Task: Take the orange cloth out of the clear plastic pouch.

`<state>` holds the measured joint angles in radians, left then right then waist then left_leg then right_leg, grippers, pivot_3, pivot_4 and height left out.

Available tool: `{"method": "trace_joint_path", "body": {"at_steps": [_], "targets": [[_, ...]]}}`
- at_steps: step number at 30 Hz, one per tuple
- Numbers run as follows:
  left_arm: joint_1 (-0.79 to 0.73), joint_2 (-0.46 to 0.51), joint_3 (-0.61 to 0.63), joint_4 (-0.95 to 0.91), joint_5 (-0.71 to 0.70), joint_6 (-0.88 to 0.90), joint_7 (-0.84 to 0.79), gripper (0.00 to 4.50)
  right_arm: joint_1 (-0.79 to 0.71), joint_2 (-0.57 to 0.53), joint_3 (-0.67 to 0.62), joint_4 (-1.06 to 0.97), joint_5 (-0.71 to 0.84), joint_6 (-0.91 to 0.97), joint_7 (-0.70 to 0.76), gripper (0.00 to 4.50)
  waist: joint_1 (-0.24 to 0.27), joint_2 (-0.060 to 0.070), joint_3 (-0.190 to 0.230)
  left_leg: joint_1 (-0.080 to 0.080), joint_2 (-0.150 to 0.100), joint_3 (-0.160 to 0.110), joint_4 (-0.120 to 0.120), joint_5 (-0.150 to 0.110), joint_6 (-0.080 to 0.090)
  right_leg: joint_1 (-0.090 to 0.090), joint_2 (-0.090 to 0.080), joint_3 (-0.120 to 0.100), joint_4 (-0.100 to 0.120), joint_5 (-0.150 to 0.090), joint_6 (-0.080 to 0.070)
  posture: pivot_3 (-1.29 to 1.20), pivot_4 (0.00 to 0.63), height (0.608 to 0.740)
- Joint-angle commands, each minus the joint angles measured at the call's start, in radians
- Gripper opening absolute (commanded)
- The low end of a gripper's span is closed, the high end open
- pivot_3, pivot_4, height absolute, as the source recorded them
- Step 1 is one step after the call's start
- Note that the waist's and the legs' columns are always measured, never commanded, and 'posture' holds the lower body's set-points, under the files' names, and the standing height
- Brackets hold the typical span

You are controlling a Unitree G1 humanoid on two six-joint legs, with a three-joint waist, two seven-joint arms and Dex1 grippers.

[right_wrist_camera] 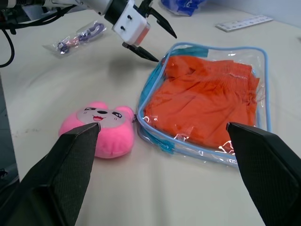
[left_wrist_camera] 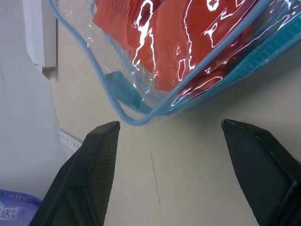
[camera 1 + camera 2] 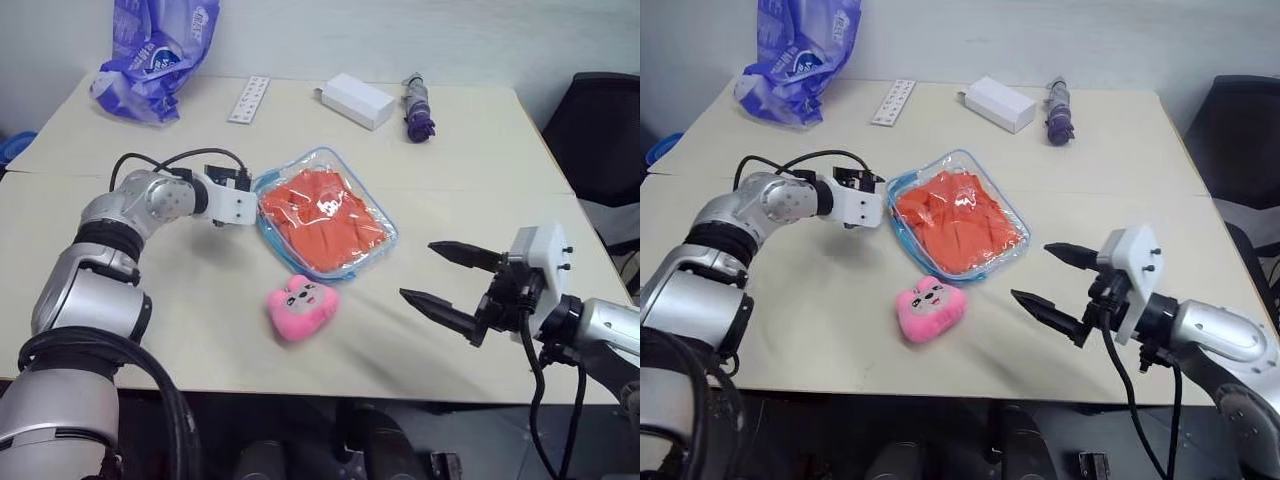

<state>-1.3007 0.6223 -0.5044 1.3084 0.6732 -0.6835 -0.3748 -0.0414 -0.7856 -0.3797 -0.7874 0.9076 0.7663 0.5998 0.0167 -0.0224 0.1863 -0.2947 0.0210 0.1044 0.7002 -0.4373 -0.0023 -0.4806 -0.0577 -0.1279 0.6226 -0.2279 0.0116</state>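
Note:
The clear plastic pouch (image 3: pixel 377 246) with light-blue trim lies flat mid-table, and the orange cloth (image 3: pixel 325 215) is folded inside it. My left gripper (image 2: pixel 170 124) is open at the pouch's left corner. That corner (image 2: pixel 136 120) sits just ahead of the gap between the fingertips, with nothing held. From the right wrist view the left gripper (image 1: pixel 157 41) shows beside the pouch's (image 1: pixel 263 70) far corner. Over the table's near right part, my right gripper (image 3: pixel 418 270) hovers wide open and empty, pointing toward the pouch from a distance.
A pink plush toy (image 3: pixel 300 308) lies just in front of the pouch. At the back stand a purple-blue printed bag (image 3: pixel 155 55), a white strip (image 3: pixel 248 98), a white box (image 3: pixel 358 100) and a purple folded item (image 3: pixel 417 110). A black chair (image 3: pixel 600 140) is at the right.

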Motion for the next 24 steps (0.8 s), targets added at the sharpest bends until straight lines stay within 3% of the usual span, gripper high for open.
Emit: {"method": "trace_joint_path", "body": {"at_steps": [1, 5, 11, 14, 20, 23, 24], "targets": [[-0.039, -0.028, -0.009, 0.016, 0.019, 0.020, 0.057, 3.64, 0.008, -0.028, -0.048, -0.047, 0.043, -0.001, -0.020, 4.50, 0.005, 0.000, 0.000, 0.000, 0.000, 0.000, 0.000, 0.000, 0.000, 0.000, 0.000, 0.000, 0.000, 0.000, 0.000, 0.00, 0.150, 0.740], [-0.033, -0.062, -0.033, 0.028, 0.043, 0.038, 0.093, 2.86, 0.013, -0.048, -0.058, -0.050, 0.064, -0.003, -0.027, 4.50, 0.006, 0.000, 0.000, -0.001, -0.002, -0.002, 0.000, 0.001, 0.001, 0.000, -0.002, -0.002, 0.000, 0.000, 0.000, 0.00, 0.150, 0.740], [-0.014, -0.086, -0.052, 0.041, 0.062, 0.066, 0.109, 1.00, -0.013, -0.081, -0.051, -0.027, 0.080, -0.007, -0.032, 4.50, 0.008, -0.001, 0.000, -0.002, -0.003, -0.005, 0.000, 0.001, 0.002, 0.001, -0.003, -0.004, 0.000, 0.000, 0.000, 0.00, 0.150, 0.740], [0.000, -0.079, -0.047, 0.045, 0.050, 0.094, 0.042, 0.08, -0.024, -0.089, -0.043, -0.021, 0.085, -0.007, -0.031, 4.50, 0.007, -0.001, 0.000, -0.002, -0.003, -0.006, 0.000, 0.001, 0.002, 0.001, -0.004, -0.004, 0.000, 0.000, 0.000, 0.00, 0.150, 0.740], [0.054, -0.064, 0.094, -0.029, -0.120, 0.279, -0.242, 0.03, -0.039, -0.085, 0.004, -0.009, 0.066, -0.014, -0.017, 4.50, 0.000, -0.001, 0.000, -0.001, -0.003, -0.006, 0.000, 0.002, 0.002, 0.002, -0.003, -0.004, 0.000, 0.000, 0.000, 0.00, 0.150, 0.740], [0.143, -0.060, 0.182, -0.232, -0.212, 0.496, -0.324, 0.03, -0.049, -0.077, 0.034, 0.000, 0.056, -0.023, -0.013, 4.50, -0.008, -0.001, 0.000, -0.001, -0.003, -0.006, 0.000, 0.002, 0.001, 0.002, -0.004, -0.004, 0.000, 0.000, 0.000, 0.00, 0.150, 0.740], [0.212, -0.050, 0.200, -0.384, -0.221, 0.603, -0.361, 0.03, -0.052, -0.074, 0.048, 0.004, 0.047, -0.027, -0.010, 4.50, -0.011, -0.001, 0.000, -0.001, -0.003, -0.006, 0.000, 0.002, 0.001, 0.002, -0.004, -0.003, 0.001, 0.000, 0.000, 0.00, 0.150, 0.740]]}}
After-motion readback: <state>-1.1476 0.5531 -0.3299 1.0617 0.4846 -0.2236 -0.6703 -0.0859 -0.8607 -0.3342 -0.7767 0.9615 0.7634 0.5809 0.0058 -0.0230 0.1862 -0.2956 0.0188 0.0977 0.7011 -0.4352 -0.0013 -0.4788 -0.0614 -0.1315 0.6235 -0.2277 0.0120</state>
